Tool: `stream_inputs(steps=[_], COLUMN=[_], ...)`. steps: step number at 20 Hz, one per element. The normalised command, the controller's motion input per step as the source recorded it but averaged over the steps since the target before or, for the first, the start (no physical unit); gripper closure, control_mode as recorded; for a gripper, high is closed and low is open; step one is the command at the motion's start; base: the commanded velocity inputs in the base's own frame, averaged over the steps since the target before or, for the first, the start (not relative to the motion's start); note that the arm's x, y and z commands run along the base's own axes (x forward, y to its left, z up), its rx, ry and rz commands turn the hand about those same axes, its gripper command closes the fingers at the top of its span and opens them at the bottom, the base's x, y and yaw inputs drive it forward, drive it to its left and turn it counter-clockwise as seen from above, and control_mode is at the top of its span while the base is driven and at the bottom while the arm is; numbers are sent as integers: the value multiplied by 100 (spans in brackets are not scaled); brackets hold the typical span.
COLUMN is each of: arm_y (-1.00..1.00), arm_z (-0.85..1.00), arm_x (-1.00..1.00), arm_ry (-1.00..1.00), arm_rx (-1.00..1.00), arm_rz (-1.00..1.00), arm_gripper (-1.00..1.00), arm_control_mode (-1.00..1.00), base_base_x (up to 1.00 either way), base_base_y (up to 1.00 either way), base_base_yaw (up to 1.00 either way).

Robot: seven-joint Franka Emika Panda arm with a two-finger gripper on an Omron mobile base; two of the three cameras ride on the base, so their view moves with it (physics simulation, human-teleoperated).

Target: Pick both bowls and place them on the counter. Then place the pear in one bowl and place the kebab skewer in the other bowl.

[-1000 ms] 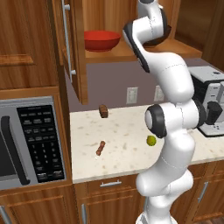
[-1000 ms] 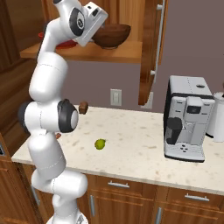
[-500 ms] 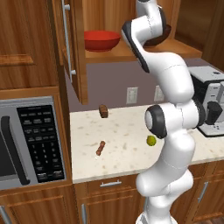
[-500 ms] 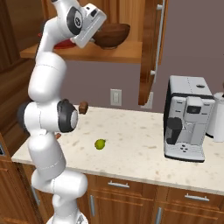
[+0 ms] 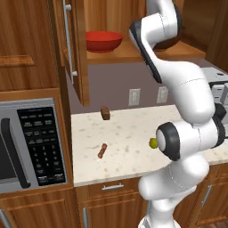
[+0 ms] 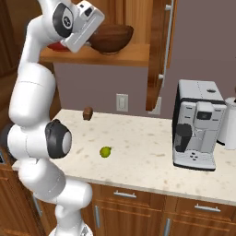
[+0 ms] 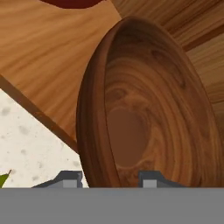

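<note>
Wood-brown and glossy, the brown bowl (image 7: 144, 118) is seen close up in the hand view, its rim wall standing between the two dark finger tips of the hand (image 7: 109, 177), which are pinched on that wall, one tip outside and one inside. In the right base view the brown bowl (image 6: 112, 38) is found on the wooden shelf (image 6: 124, 54) under the open cabinet, with the hand (image 6: 90, 36) pressed against its left side. The red bowl (image 5: 103, 41) is seen in the left base view further along the same shelf (image 5: 111, 55), apart from the brown one.

On the speckled beige tabletop (image 6: 152, 156) the pear (image 6: 106, 151) lies well below the shelf, toward the front edge; in the left base view the pear (image 5: 152, 142) is partly covered by the arm's dark joint. The kebab skewer (image 5: 102, 151) lies flat on the tabletop (image 5: 120, 133) to the left of the pear and well apart from it. A stubby dark brown block (image 5: 105, 113) stands near the back wall, behind the skewer. A coffee machine (image 6: 196, 124) stands on the right part of the tabletop, and a microwave (image 5: 29, 144) is set at the left end.
</note>
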Motion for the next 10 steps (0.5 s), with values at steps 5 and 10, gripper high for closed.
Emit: stream_inputs(steps=[5,10], arm_y=[0,8], arm_z=[-2,-24], arm_x=[-100,-100], arm_ry=[-6,0], arm_rx=[0,0], arm_rz=[0,0], arm_gripper=[100,100], arm_control_mode=[-100,-100], base_base_x=[0,0], base_base_y=[0,0], base_base_yaw=[0,0])
